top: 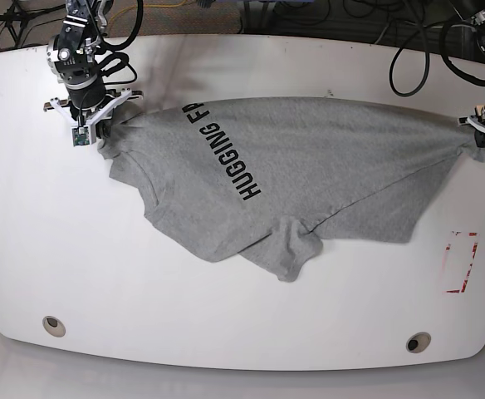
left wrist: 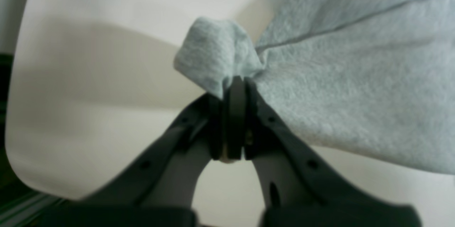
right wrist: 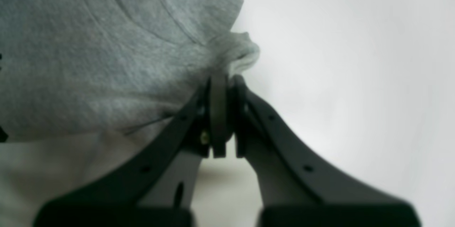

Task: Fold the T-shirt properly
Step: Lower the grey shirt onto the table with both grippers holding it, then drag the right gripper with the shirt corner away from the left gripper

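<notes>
Stretched lengthwise between both arms, the T-shirt [top: 309,158] lies across the surface [top: 226,316], left claw [left wrist: 236,77] and right claw [right wrist: 227,76] each clamped tight on 1 opposite end.

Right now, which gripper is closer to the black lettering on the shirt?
Right. The right gripper pinches the T-shirt at the end nearer the lettering; the left gripper holds the far opposite end.
</notes>
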`<move>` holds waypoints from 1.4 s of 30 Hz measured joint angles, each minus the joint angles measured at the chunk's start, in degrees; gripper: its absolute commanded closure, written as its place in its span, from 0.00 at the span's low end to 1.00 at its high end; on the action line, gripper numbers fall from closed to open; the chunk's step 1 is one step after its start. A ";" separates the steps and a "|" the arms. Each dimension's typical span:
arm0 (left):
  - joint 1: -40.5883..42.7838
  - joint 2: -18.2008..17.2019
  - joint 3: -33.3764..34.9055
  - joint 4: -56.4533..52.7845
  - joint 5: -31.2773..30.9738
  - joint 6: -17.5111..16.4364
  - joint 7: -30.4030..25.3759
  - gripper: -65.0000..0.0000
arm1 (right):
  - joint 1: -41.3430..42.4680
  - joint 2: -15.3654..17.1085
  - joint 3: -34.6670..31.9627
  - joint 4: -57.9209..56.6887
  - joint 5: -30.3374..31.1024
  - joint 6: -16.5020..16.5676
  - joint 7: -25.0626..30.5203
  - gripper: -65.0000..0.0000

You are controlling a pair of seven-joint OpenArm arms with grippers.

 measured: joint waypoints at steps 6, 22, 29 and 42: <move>0.94 0.07 -0.11 0.00 0.04 0.00 0.02 1.00 | -1.07 0.04 -0.09 0.00 -0.04 -0.02 0.02 1.00; 1.88 0.04 -0.09 0.00 -0.15 0.00 -0.04 1.00 | -2.32 0.00 -0.11 -0.04 0.02 -0.11 0.02 0.61; 2.08 0.04 -0.09 0.00 -0.15 0.02 -0.04 1.00 | -2.99 0.00 -0.07 -0.02 -0.07 -0.48 0.02 0.22; 2.64 0.07 -0.09 0.00 -0.15 0.00 -0.04 1.00 | 0.57 0.04 -0.11 0.83 -0.37 -0.26 -0.24 0.21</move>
